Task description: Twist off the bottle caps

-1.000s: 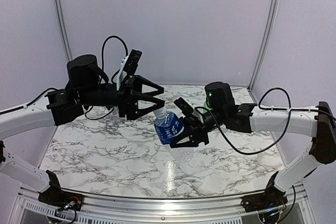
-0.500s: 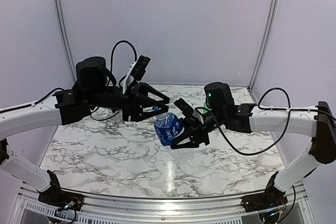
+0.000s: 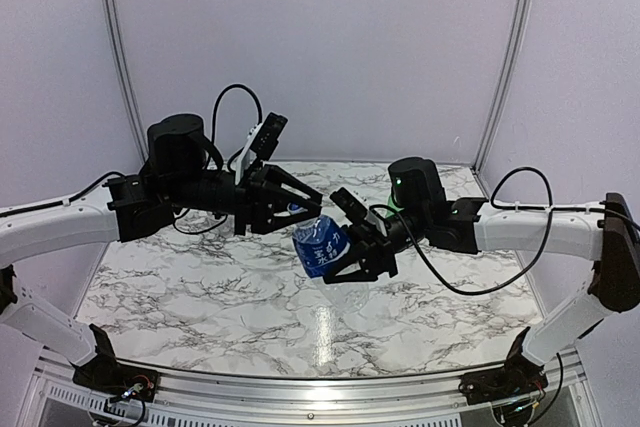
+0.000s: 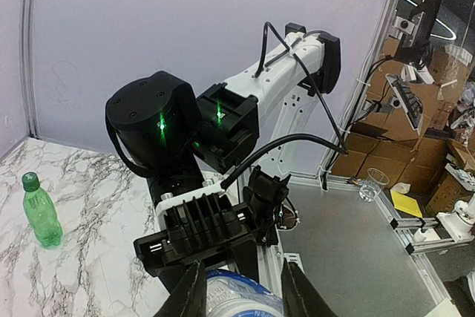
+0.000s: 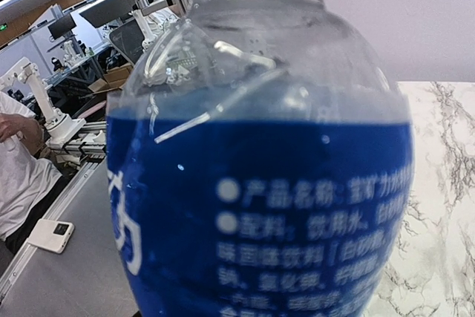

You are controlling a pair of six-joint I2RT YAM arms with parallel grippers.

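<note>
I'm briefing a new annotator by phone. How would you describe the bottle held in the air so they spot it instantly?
Above the middle of the marble table, the right end effector grips a tilted bottle. It is clear plastic with a blue label bearing white lettering, unlike the all-green bottle standing on the table.

**Tally of items in view**

Bottles, two: one blue-label bottle (image 3: 322, 244) above the middle of the worktop (image 3: 180, 292); one green bottle (image 4: 41, 217) toward the far right corner. Caps, two: one blue cap (image 3: 292, 209), one green cap (image 4: 30, 180). Arms, two, each with one gripper: left gripper (image 4: 243, 291), right gripper (image 3: 343, 245). Off the worktop: one clear cup (image 4: 375, 183), one phone (image 5: 53, 235), two people (image 5: 18, 183).
</note>
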